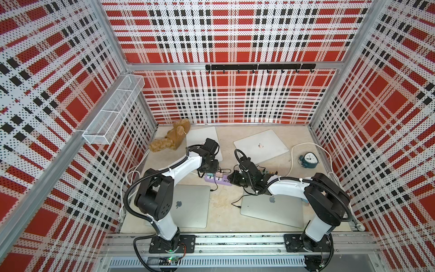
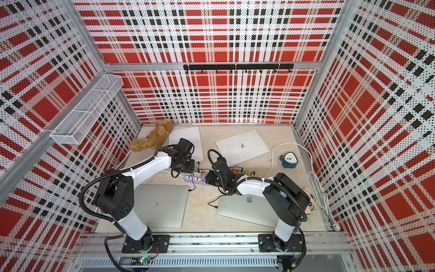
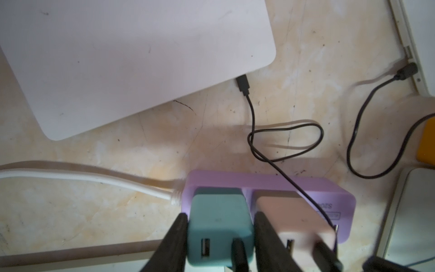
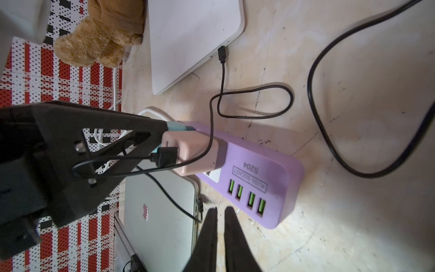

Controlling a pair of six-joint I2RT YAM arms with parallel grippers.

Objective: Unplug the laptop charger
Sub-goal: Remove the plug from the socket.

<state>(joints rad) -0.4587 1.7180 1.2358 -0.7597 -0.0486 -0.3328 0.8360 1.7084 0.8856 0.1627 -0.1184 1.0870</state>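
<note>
Teal charger [image 3: 219, 207] is my target. It sits in the purple strip [image 3: 259, 183], in the socket at the end where the white cord [image 3: 94, 179] enters, and it looks fully seated to me. My left claw [image 3: 220, 214] is clenched on it. One black finger [image 3: 179, 235] presses its outer side, and the other is wedged in the narrow gap between it and the pink charger [image 3: 289, 216] just beside. So the charger lies directly between the fingers, touched on both sides. A black plug [image 3: 237, 252] goes into its face, blurred at the picture's edge.

My right claw [image 4: 221, 209] hangs at the other end of the strip, near the green USB ports [image 4: 244, 195], well apart from the teal charger. Its fingers are almost together, with only a thin slit between them, and nothing is in them. I cannot tell whether the tips touch the table [image 4: 353, 117].

A thin black cable [image 4: 213, 99] runs from the white laptop [image 4: 188, 35], loops on the table and passes over the pink charger. In both top views the strip lies between the two arms, mid-table.
</note>
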